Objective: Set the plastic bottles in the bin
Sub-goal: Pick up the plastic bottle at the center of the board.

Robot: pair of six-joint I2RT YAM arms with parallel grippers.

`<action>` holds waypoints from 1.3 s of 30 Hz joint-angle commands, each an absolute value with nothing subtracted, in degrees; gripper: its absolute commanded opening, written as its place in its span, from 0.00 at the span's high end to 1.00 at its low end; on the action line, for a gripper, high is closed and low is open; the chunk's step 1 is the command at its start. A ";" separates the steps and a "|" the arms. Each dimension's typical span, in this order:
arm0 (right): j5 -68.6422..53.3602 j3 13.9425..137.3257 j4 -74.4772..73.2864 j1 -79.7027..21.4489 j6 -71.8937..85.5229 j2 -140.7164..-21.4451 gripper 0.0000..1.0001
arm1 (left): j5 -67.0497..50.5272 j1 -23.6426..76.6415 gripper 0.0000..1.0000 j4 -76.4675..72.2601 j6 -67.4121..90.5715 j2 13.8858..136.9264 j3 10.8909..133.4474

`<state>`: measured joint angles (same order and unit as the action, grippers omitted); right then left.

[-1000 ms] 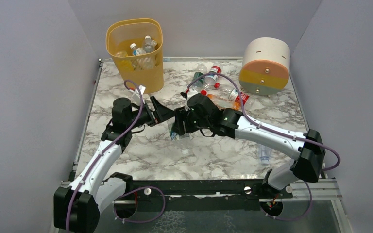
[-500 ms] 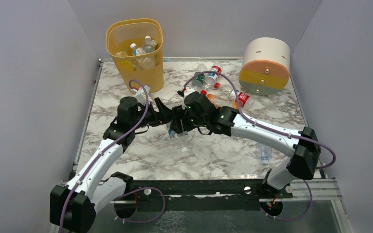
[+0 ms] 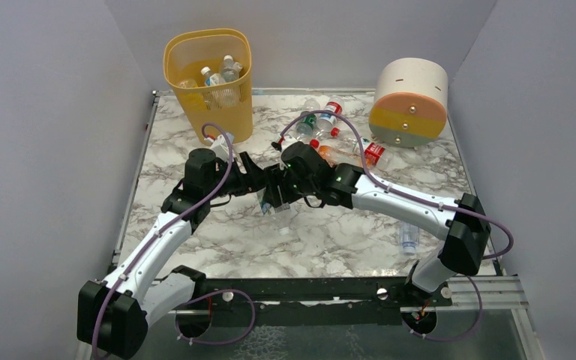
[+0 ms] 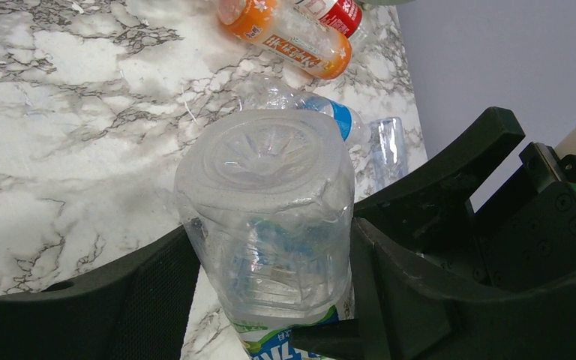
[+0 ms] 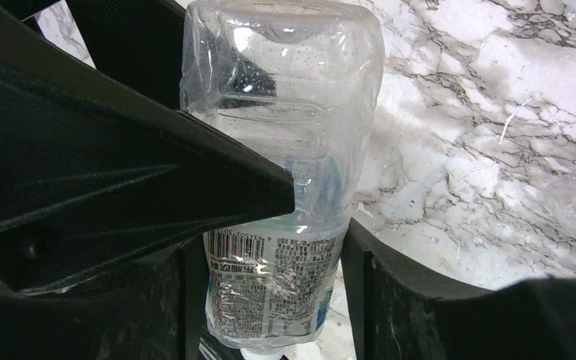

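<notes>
- bottle [image 4: 270, 225] first: you have it over the middle of the table [image 3: 330, 240], between your two arms. do you read it the same way?
- yes. your left gripper [image 3: 259, 184] and your right gripper [image 3: 276, 193] meet nose to nose there, and the clear bottle sits in both at once.
- how do your left fingers stand?
- from the left wrist you see the bottle's base facing the lens, with a black finger [image 4: 120, 315] pressed against each side. the plastic wall is dented where they touch, so your left gripper is clamped on it.
- and your right?
- clamped on it too. the right wrist shows its fingers [image 5: 420, 300] hugging the labelled part, barcode towards you, while a left finger crosses in front of the bottle.
- where is the bin [image 3: 225, 112]?
- at the far left of the table, upright, well apart from both grippers. you can see a few bottles inside [image 3: 221, 73] below the rim.
- what else lies around you?
- a heap of bottles [image 3: 330, 131] lies on the marble just left of the round drum [image 3: 411, 101] at the far right, an orange-labelled one [image 4: 289, 37] among them. a single bottle [image 3: 409, 238] lies on its side near your right arm's elbow.
</notes>
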<state>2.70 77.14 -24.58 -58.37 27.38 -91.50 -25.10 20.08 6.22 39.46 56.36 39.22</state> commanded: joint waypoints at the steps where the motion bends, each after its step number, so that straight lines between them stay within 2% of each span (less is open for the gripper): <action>1: 1.87 80.22 -21.51 -58.53 28.02 -91.11 0.39 | -21.76 21.12 0.54 7.92 36.10 57.23 41.05; 11: 2.02 78.41 -22.37 -58.54 28.76 -88.01 0.19 | -19.29 21.12 0.54 8.25 34.94 58.70 43.39; 25: 9.17 76.18 -29.45 -57.72 28.74 -77.76 0.07 | -16.97 21.10 0.54 7.66 32.72 65.00 50.23; 32: 14.17 73.44 -34.19 -57.09 29.75 -70.36 0.06 | -14.38 20.52 0.54 11.27 28.63 71.78 63.19; 39: 15.60 68.43 -34.42 -56.92 31.35 -65.54 0.04 | -15.11 15.97 0.54 15.59 25.24 81.40 85.55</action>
